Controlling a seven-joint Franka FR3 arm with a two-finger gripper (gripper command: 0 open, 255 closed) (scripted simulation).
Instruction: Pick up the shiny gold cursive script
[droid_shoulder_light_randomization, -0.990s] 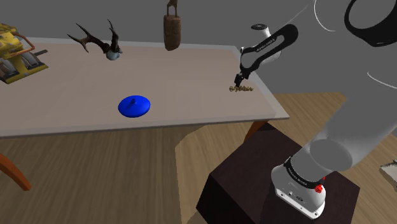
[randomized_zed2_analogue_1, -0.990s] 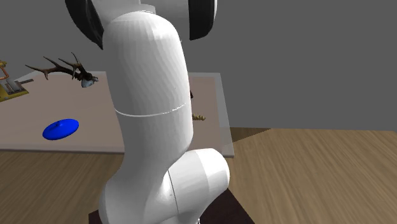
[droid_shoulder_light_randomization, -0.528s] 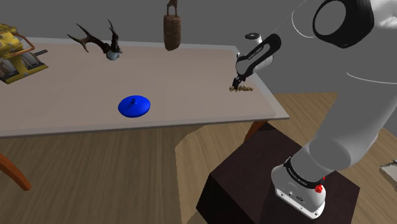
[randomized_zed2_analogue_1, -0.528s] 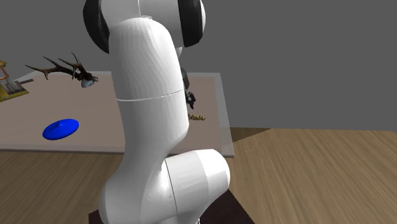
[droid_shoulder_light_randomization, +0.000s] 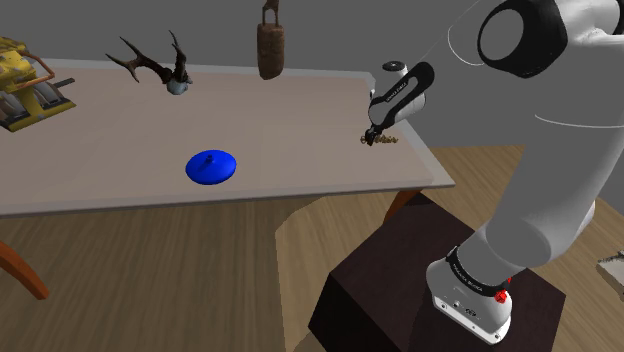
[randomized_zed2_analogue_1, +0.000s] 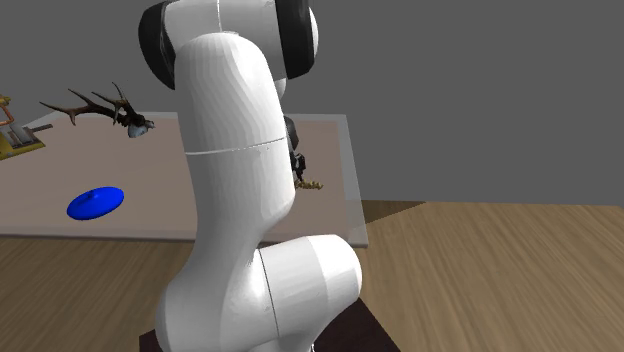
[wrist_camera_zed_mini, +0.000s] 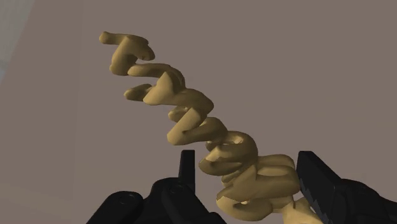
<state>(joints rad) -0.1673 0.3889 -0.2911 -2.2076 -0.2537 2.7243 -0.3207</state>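
The gold script (droid_shoulder_light_randomization: 380, 140) lies flat on the table (droid_shoulder_light_randomization: 120, 140), close to the table's edge on the stand's side. In the shoulder view it sits at about 3 o'clock from the blue disc (droid_shoulder_light_randomization: 211, 166), well apart from it, and at about 5 o'clock from the brown hanging piece (droid_shoulder_light_randomization: 270, 45) at the table's back edge. The black fingers (droid_shoulder_light_randomization: 372, 132) point down at the script's end nearest the disc, with the white arm (droid_shoulder_light_randomization: 545, 150) arching over from the dark stand (droid_shoulder_light_randomization: 390, 290).

In the wrist view the fingers (wrist_camera_zed_mini: 315, 181) stand apart, one on each side of the near end of the script (wrist_camera_zed_mini: 203, 133). Its looping letters run away from them across the plain table surface. A clear gap shows beside one finger. The other is just beside the last loop, and I cannot tell whether it touches.

In the second exterior view the script (randomized_zed2_analogue_1: 312, 185) peeks out at 3 o'clock from the big white arm. The disc (randomized_zed2_analogue_1: 96, 202) is at 9 o'clock from the arm and the dark antlers (randomized_zed2_analogue_1: 100, 105) at 10 o'clock. In the shoulder view the antlers (droid_shoulder_light_randomization: 155, 68) stand at 11 o'clock from the disc.
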